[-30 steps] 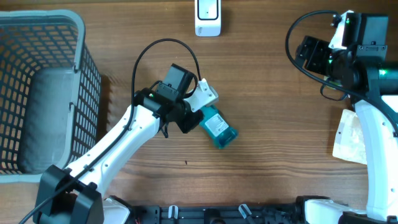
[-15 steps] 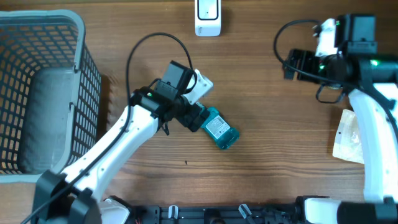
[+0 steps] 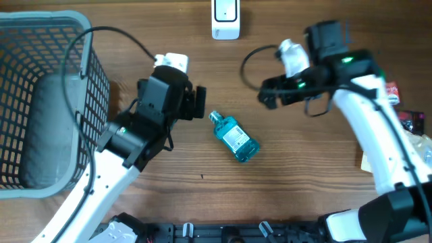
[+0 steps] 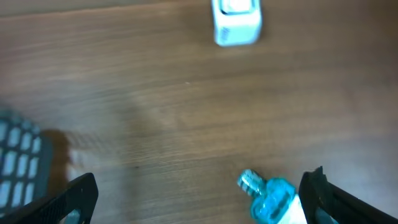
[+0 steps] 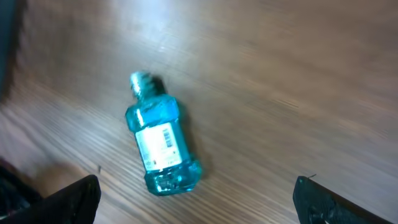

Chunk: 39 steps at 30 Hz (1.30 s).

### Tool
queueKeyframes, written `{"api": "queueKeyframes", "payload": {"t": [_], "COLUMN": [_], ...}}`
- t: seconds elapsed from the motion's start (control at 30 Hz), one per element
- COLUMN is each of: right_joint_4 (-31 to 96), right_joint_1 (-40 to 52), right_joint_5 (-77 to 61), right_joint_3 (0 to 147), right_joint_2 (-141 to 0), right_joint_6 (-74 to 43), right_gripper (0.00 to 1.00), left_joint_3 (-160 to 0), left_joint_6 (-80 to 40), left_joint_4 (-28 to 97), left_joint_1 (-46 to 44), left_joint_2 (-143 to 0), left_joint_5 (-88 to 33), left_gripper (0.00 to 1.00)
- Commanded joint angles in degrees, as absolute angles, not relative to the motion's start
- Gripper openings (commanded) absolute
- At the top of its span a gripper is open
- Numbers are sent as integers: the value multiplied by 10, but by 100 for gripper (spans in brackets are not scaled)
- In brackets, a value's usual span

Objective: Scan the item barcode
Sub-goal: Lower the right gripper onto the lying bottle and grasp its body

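Overhead, the blue bottle (image 3: 234, 137) lies flat at mid-frame, held by neither arm. The left gripper (image 3: 198, 103) at its upper left and the right gripper (image 3: 268, 96) at its upper right both gape empty. The scanner (image 3: 225, 19) sits top centre. In the left wrist view, the bottle's cap shows at bottom right. In the right wrist view, the barcode label (image 5: 163, 142) faces up. Best to grasp across the body, clear of that label, then face it squarely to the scanner.

Brown wooden table (image 3: 304, 169). Near the middle, lying on its side: blue bottle (image 3: 234, 137), label up, cap toward far-left. At far edge, white scanner (image 3: 225, 19). At left, grey mesh basket (image 3: 40, 22). At right edge, small packets (image 3: 405, 120).
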<state>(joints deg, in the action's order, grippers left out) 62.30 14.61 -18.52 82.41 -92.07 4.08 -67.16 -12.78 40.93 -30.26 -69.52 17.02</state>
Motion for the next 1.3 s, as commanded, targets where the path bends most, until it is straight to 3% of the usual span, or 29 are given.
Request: {"api": "queueKeyframes", "payload": {"t": [0.0,0.2,0.5,1.27], "right_joint_4": [557,438,383,266], "right_joint_1": [211,319,418,428], "right_joint_5": [-98,-47,69,29], "right_joint_3": [738,616,538,471], "right_joint_2": [-921,-920,-921,-951], "right_joint_6": [-6,-92,-191,-223], "right_gripper": [100,100,100,100], "left_joint_3": [-683,-683,-683,-683], "left_joint_6": [-215,-215,-217,-245], "left_joint_4": [409,415,457,500], "left_joint_1": [-301,-301,-301,-301], "left_joint_2": [-660,-604,-548,-543], "left_joint_5": [237,256,278,293], "left_gripper": [100,100,100,100]}}
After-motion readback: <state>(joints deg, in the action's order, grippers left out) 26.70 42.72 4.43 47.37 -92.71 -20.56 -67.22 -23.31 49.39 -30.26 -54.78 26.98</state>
